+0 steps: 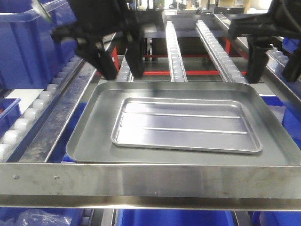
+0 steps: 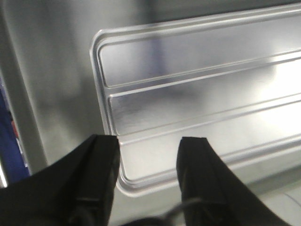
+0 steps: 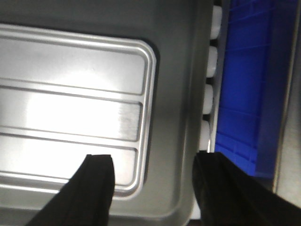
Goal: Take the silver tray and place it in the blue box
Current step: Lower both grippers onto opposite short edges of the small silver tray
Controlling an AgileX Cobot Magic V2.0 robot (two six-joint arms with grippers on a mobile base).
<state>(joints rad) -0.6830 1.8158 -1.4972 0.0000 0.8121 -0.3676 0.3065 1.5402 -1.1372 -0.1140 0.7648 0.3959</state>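
Note:
The silver tray (image 1: 186, 125) is shiny, with two long ridges, and lies flat inside a larger dull grey tray (image 1: 89, 141). My left gripper (image 1: 120, 66) is open and empty above the trays' far left corner. In the left wrist view it (image 2: 148, 141) straddles a corner of the silver tray (image 2: 197, 103). My right gripper (image 1: 274, 66) is open and empty above the far right. In the right wrist view it (image 3: 153, 157) spans the silver tray's (image 3: 70, 113) end rim and the grey tray's (image 3: 178, 94) rim. A large blue box (image 1: 28, 47) stands at the far left.
The grey tray rests on a metal rack with a steel front bar (image 1: 150, 181) and roller lanes (image 1: 174, 47) running back. White rollers (image 3: 211, 94) and a ribbed blue crate (image 3: 244, 94) lie beyond the grey tray's right rim. More blue crates (image 1: 174, 219) sit below the rack.

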